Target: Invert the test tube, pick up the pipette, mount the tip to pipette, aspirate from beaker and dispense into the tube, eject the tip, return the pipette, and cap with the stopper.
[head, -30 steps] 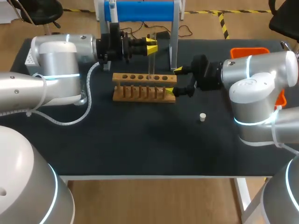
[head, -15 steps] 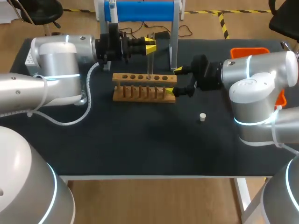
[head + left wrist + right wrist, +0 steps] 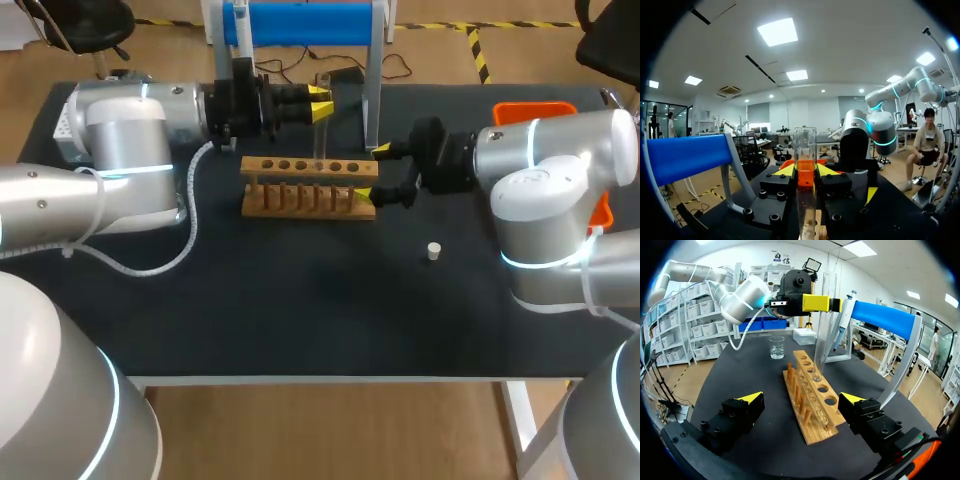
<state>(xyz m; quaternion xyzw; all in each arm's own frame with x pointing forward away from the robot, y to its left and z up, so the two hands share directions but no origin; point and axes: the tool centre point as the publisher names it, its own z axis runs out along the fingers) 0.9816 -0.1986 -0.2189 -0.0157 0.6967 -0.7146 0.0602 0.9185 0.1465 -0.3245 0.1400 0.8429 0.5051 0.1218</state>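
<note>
Test tube [image 3: 321, 138] clenched in left gripper [image 3: 321, 101] over rack [image 3: 290, 166], upper middle; right gripper [image 3: 373, 172] released, flanking rack's right end

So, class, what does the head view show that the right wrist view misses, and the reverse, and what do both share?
Head view only: the small white stopper on the black table. Right wrist view only: the clear glass beaker. Both: the wooden test-tube rack and the clear test tube held in the left gripper.
</note>
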